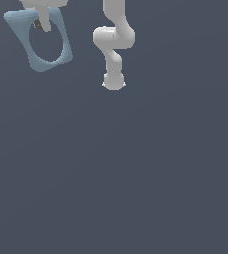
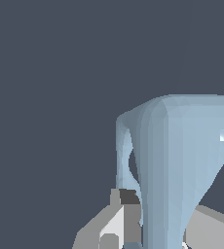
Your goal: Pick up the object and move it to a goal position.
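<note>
In the wrist view, the gripper (image 2: 155, 233) sits nearest the camera, its two grey-and-white fingers (image 2: 119, 223) standing on either side of one bar of the pale blue frame (image 2: 182, 146). The jaws are drawn in nearly together, with only the thickness of that bar between them, so the claw has hold of the frame by one side. From this close the frame looks matte and smoothly rounded, widening away from the fingers into a broad curved corner, with a small bright glint on its face. Part of its round hole shows as a dark gap beside the gripped bar.

In the exterior view, the same frame (image 1: 36, 54) hangs at the upper part of the exterior view's left, lifted clear of the plain dark grey ground (image 1: 136, 188). It is tilted, a rounded square around one large round hole, through which the dark background shows. The white gripper (image 1: 42, 22) reaches down from the picture's top edge onto the frame's upper bar, one finger visible inside the hole. Farther back, near the middle top, stands the white robot arm (image 1: 113, 44) on its base, well apart from the frame. No container shows in either view.
</note>
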Action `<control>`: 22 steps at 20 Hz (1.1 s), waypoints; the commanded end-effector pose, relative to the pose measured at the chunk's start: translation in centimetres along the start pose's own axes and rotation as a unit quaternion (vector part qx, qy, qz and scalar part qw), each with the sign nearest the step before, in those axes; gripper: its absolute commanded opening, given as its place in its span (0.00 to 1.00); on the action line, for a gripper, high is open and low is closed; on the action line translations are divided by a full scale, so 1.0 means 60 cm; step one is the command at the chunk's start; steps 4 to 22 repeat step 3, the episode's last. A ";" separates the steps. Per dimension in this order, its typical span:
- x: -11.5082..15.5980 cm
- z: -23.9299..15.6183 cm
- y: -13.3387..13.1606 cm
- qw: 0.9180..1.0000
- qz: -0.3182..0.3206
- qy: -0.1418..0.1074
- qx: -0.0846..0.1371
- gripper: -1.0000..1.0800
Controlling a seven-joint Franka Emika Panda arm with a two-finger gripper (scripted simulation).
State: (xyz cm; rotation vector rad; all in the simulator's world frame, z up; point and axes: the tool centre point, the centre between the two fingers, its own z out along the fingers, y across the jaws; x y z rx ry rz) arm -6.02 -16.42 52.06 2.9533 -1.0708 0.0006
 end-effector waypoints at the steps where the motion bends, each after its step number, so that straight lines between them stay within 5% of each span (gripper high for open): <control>1: 0.002 -0.004 0.001 1.000 0.000 0.000 0.000 0.00; 22: 0.002 -0.005 0.001 1.000 0.000 0.000 0.000 0.00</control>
